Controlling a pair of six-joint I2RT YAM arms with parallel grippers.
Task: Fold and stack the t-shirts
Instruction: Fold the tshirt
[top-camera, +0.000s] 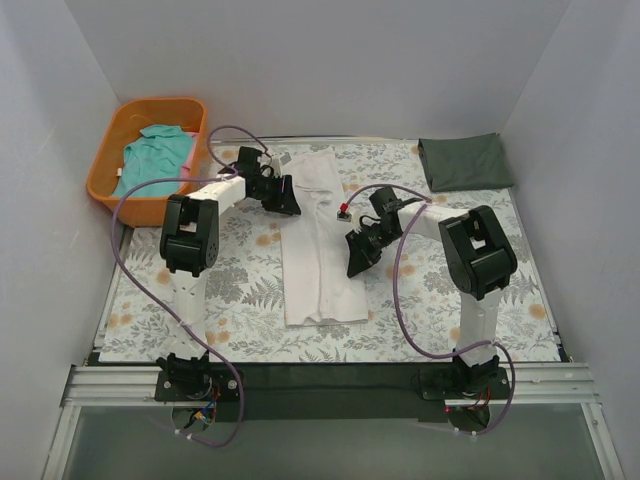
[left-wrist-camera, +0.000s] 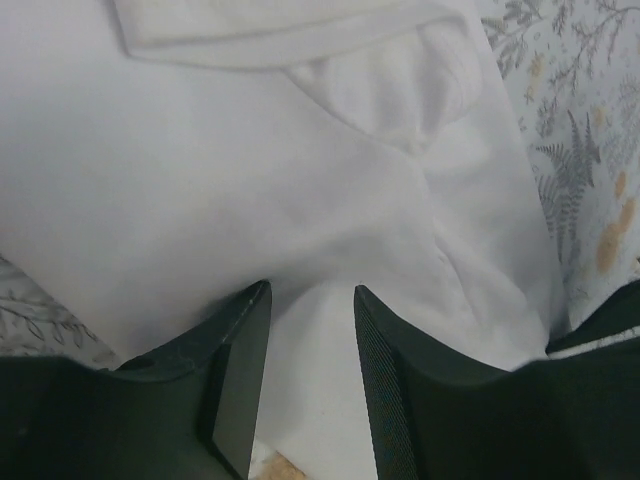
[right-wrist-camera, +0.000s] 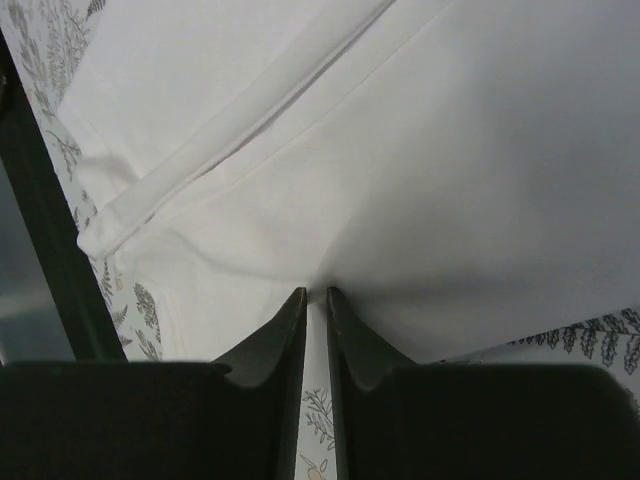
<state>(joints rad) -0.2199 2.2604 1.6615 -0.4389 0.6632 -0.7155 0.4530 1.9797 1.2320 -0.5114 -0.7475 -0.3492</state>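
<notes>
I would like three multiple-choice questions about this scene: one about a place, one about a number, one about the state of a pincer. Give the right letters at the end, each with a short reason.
1. Where does the teal t-shirt lie?
A) inside the orange basket
B) spread flat in the middle
C) folded at the far right corner

2. How many t-shirts show in the top view?
A) one
B) three
C) five

3. What is the state of the right pincer?
A) wide open
B) slightly open over the white t-shirt
C) out of view

Answers:
1 A, the teal cloth sits within the basket's walls.
2 B, there is the teal one, the white one, and a dark grey-green t-shirt at the far right corner.
3 B, its wrist view shows the fingertips slightly apart, with no cloth gripped between them.
</notes>
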